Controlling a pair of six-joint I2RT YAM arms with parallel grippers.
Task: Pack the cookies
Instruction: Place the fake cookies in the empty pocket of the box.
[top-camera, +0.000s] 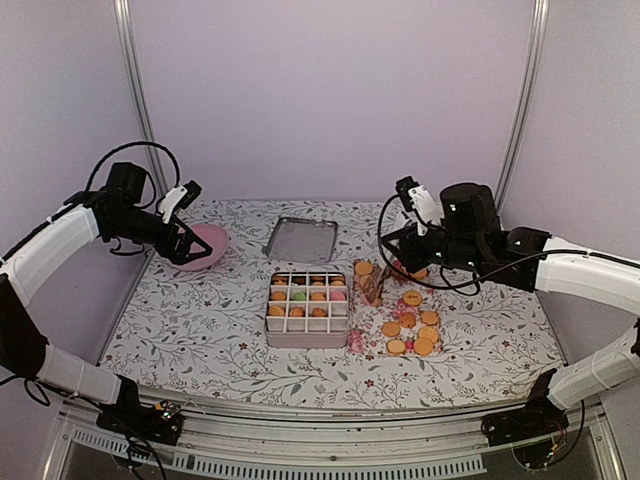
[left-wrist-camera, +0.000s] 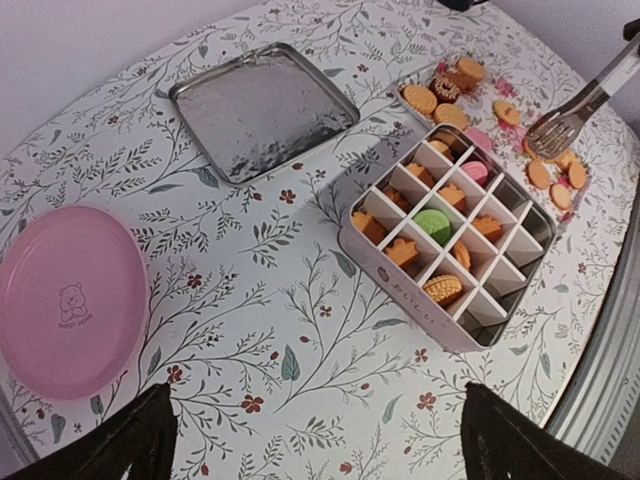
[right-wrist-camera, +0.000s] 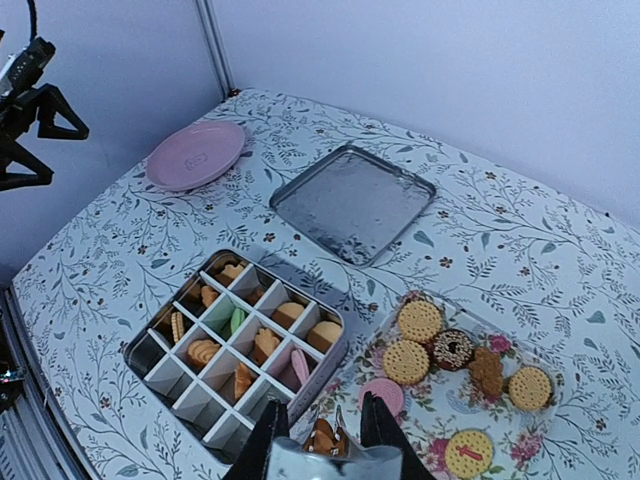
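The cookies lie in two places: several loose ones on a floral tray (top-camera: 410, 322) (right-wrist-camera: 470, 372), and several in a white divided box (top-camera: 308, 305) (left-wrist-camera: 450, 240) (right-wrist-camera: 240, 340). My right gripper (top-camera: 397, 258) (right-wrist-camera: 325, 425) is shut on metal tongs (left-wrist-camera: 578, 108) (right-wrist-camera: 330, 466). The tongs' tips pinch a brown cookie (right-wrist-camera: 327, 440) above the gap between the box and the tray. My left gripper (top-camera: 183, 248) (left-wrist-camera: 325, 440) is open and empty. It hangs above the table beside the pink plate (top-camera: 208, 246) (left-wrist-camera: 70, 300).
The box's metal lid (top-camera: 300, 240) (left-wrist-camera: 262, 108) (right-wrist-camera: 352, 200) lies flat behind the box. The pink plate also shows in the right wrist view (right-wrist-camera: 197, 155) at the far left. Walls close the back and sides. The table's front edge runs near the box.
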